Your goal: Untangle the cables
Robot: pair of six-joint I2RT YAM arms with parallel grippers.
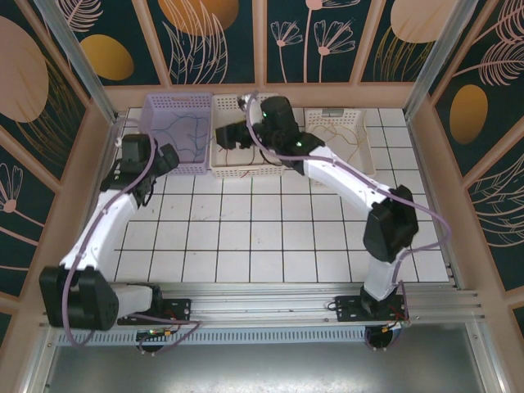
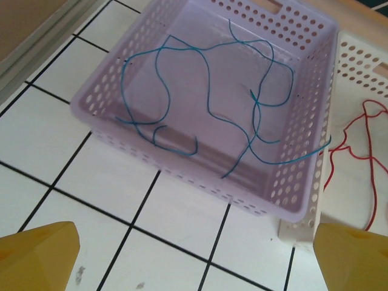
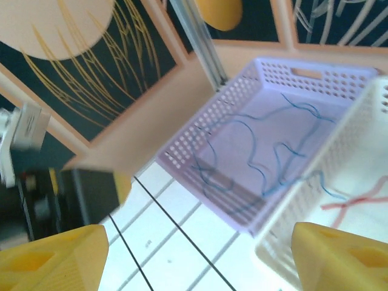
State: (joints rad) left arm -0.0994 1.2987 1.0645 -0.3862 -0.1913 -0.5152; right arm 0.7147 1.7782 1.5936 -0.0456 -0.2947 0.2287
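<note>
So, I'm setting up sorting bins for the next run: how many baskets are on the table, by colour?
Lilac: 1, the lilac basket
White: 2, the middle white basket and the right white basket
Total: 3 baskets

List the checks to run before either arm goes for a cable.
1. Left gripper open with nothing between its fingers: ok.
2. Right gripper open with nothing between its fingers: ok.
3. Blue cables wholly inside the lilac basket: not ok, one end hangs over the wall toward the white basket.
4. Blue cables free of each other: not ok, strands cross in several places.
5. Red cable clear of the overhanging blue end: cannot tell, they lie close.
6. Right wrist view sharp enough to aim by: not ok, it is blurred.
</note>
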